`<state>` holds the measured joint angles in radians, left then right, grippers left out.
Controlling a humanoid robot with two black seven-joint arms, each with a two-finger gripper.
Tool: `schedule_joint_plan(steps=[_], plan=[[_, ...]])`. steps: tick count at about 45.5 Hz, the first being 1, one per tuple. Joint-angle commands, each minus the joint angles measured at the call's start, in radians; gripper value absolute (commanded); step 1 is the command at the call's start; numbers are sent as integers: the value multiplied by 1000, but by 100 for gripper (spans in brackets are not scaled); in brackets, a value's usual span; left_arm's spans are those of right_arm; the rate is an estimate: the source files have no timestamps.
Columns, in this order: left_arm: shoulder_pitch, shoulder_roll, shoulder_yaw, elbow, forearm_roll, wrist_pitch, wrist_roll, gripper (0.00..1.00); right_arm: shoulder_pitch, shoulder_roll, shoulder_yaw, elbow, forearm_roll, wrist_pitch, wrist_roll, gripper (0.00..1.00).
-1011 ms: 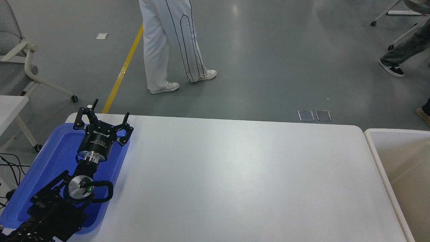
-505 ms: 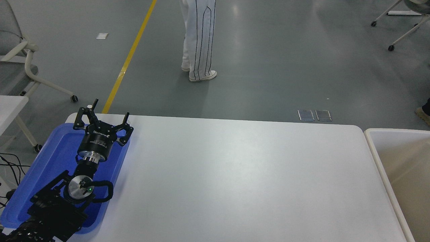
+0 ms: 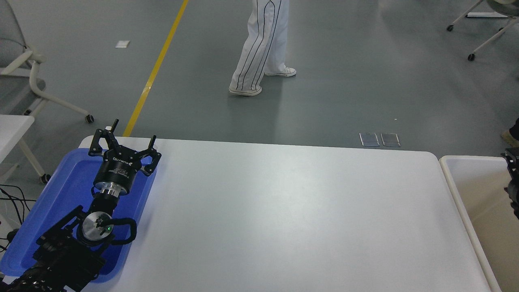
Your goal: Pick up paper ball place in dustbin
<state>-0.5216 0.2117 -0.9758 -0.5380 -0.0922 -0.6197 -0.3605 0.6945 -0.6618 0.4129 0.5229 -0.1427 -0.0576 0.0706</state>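
Right arm (image 3: 513, 182) arrived, perhaps, one dustbin (image 3: 454, 190)

Left arm parked at 8 o'clock, left gripper (image 3: 124, 142) pointing toward 12, fingers spread apart. Right gripper (image 3: 512, 182) barely visible at 3 o'clock (mostly cropped).

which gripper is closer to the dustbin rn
Right. A sliver of the right gripper shows at the right edge, over the dustbin. The left gripper is parked over the blue tray, across the table.

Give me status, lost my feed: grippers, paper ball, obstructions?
Left gripper open, parked over blue tray. Right gripper barely in view at right edge over dustbin. Paper ball not visible. Table unobstructed.
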Motion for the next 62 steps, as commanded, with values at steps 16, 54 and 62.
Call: schedule_joint_plan(steps=[16,54,62], plan=[[0,0,0,0,0,0,0,100,-130,139,262,180,172,90,360,100],[0,0,0,1,0,2,0,100,-221,248,369,298,135,-38,497,100],[0,0,0,1,0,2,0,100,-221,242,362,287,135,-38,499,100]])
